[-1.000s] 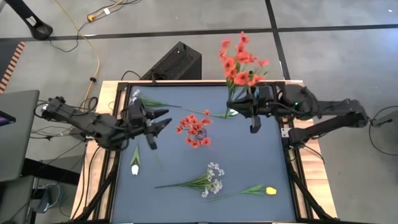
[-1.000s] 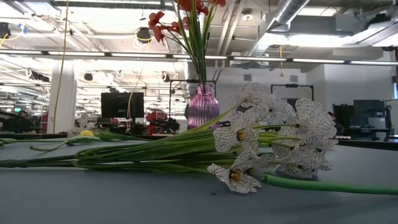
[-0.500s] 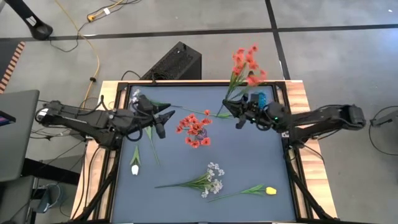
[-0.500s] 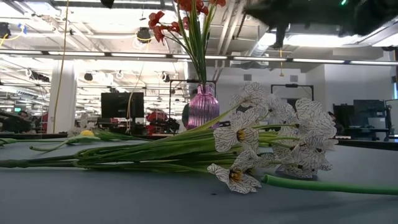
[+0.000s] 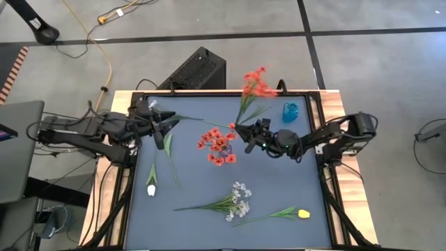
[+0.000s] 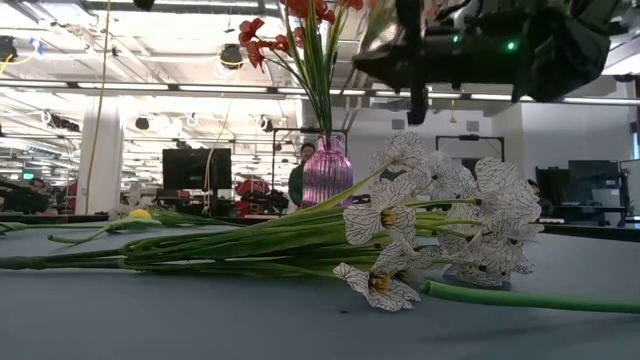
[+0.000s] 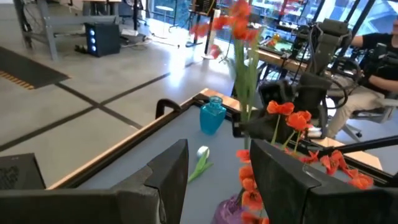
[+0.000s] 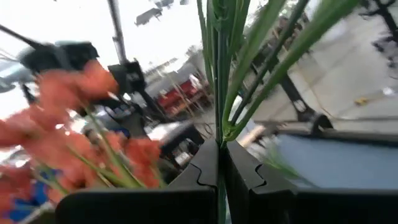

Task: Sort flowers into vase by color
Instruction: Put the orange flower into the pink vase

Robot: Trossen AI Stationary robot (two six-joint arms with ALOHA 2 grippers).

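Observation:
My right gripper (image 5: 242,132) is shut on a bunch of red flowers (image 5: 256,85), just right of the purple vase (image 5: 223,148). That vase stands mid-table with red flowers (image 6: 300,35) in it. My left gripper (image 5: 166,130) hangs open above the table's far left, with nothing between its fingers (image 7: 168,174). A blue vase (image 5: 290,111) stands at the far right. Lying flat on the table are a white tulip (image 5: 151,188), a white-lilac spray (image 5: 237,202) and a yellow tulip (image 5: 303,213). Another white flower (image 5: 152,106) lies at the far left. My right gripper pinches the red bunch's green stems (image 8: 221,142) between its two fingers, near their lower end. The fingers come about level from the table's right and lie across the stems. The bunch is lifted clear of the table and slants up, with its blossoms (image 7: 239,28) toward the far edge.
A long green stem (image 5: 202,123) runs along the far side from the white flower toward the purple vase. The table's raised frame (image 5: 209,93) borders the dark mat. A black box (image 5: 198,70) sits on the floor beyond the far edge.
My right gripper has sunk and gone toward the table's left, up to the purple vase. It has rolled, so the red bunch it carries has come lower and tipped. My left gripper has drawn back toward the far left, still open.

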